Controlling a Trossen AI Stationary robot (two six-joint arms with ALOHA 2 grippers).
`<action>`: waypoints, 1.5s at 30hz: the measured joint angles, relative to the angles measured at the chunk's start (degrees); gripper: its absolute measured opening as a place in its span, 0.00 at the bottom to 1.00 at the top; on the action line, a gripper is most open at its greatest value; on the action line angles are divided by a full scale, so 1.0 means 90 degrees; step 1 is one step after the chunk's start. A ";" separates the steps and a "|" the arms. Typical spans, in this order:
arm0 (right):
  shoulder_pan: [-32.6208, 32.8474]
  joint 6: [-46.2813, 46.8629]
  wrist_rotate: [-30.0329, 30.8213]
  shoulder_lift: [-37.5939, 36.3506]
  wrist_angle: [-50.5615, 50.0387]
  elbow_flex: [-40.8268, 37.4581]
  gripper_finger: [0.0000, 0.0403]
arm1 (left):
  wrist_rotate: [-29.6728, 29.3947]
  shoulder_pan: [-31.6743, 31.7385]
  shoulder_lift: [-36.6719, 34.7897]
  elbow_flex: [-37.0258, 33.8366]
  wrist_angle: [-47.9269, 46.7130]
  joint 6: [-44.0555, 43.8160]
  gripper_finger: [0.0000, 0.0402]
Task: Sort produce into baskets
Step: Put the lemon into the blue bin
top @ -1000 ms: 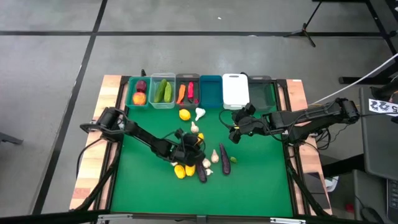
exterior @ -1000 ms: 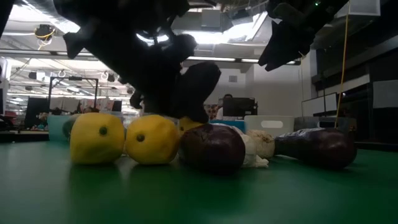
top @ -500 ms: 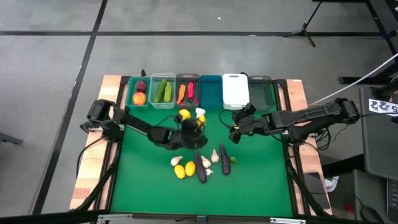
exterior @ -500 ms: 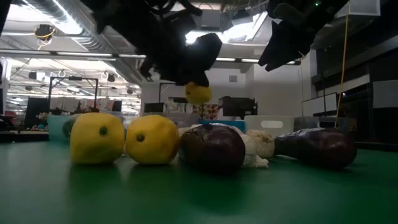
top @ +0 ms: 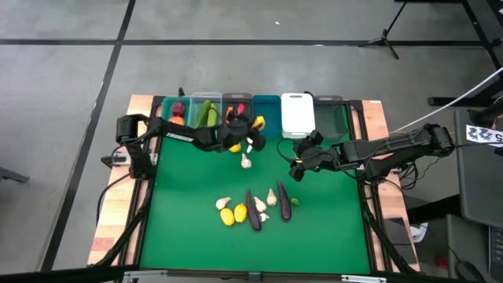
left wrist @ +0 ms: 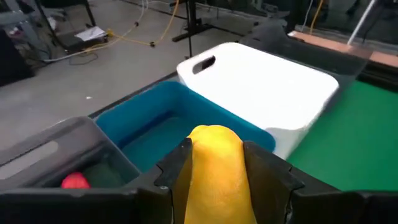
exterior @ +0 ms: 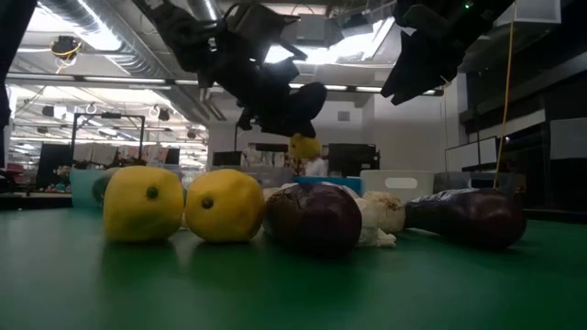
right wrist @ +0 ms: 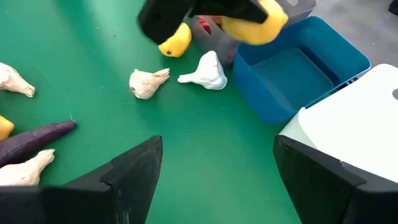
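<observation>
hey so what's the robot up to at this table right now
It is sorting toy produce into a row of bins. The left gripper holds a yellow lemon in its jaws over the near edge of the empty blue bin. The right gripper waits with open jaws above the mat. Lemons, garlic and eggplants still lie loose on the green mat.

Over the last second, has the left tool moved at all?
Yes. The left tool, shut on a lemon, travelled from the produce pile mid-table up to the row of bins, now at the blue bin.
</observation>
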 joint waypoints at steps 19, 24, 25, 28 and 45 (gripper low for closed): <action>-0.0007 0.0000 0.0000 0.0000 -0.0010 -0.0002 0.76 | 0.0795 0.0672 0.0622 0.1200 -0.1074 0.0165 0.31; -0.0005 -0.0002 0.0000 0.0000 -0.0005 -0.0002 0.76 | 0.0777 0.0760 0.0627 0.1197 -0.1307 -0.0249 0.32; -0.0005 -0.0002 0.0000 0.0000 -0.0005 -0.0002 0.76 | 0.0777 0.0763 0.0627 0.1197 -0.1304 -0.0252 0.32; -0.0005 -0.0002 0.0000 0.0000 -0.0005 -0.0002 0.76 | 0.0781 0.0787 0.0627 0.1195 -0.1306 -0.0355 0.32; -0.0005 -0.0002 -0.0121 0.0000 -0.0003 -0.0002 0.76 | 0.1411 0.0787 0.0615 0.1190 -0.1274 0.0185 0.60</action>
